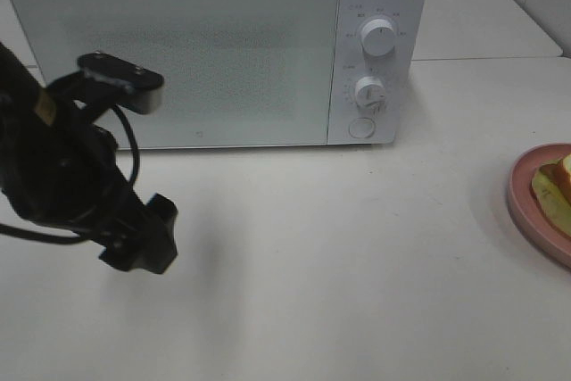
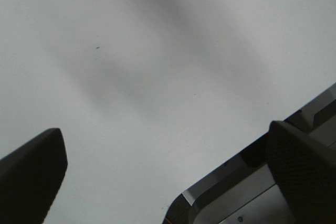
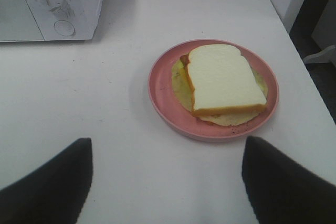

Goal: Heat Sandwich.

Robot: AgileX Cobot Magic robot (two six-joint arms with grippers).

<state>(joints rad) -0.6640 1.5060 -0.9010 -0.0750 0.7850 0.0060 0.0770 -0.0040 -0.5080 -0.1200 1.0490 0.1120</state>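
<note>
From the high camera: a white microwave (image 1: 214, 46) at the back of a pale table (image 1: 339, 256), door shut, two dials (image 1: 378, 37) and a round button (image 1: 361, 128) on its right panel; left arm low over the table in front of the door's left part, left claw (image 1: 143, 238) near the tabletop, touching nothing that can be made out; at the far right edge only a slice of the pink plate (image 1: 522, 186) and a corner of the sandwich (image 1: 555, 186), well apart from the microwave; right arm out of sight here. From the left wrist: two dark fingertips (image 2: 31, 177) spread wide, only bare table between them, a metal part of the arm itself at the corner; nothing held. From the right wrist: right claw (image 3: 167, 179) parted wide with nothing between the fingers, above the table just short of the plate (image 3: 160, 95); sandwich (image 3: 223, 80) lying flat on it, white bread on top, browned crust along the edge, yellow filling poking out beneath; microwave corner (image 3: 63, 9) beyond, well clear of the plate. Judged from all this: hardly begun; door unopened, sandwich untouched on its plate; opening the door, carrying the plate inside, shutting it and turning a dial all left to do.
</note>
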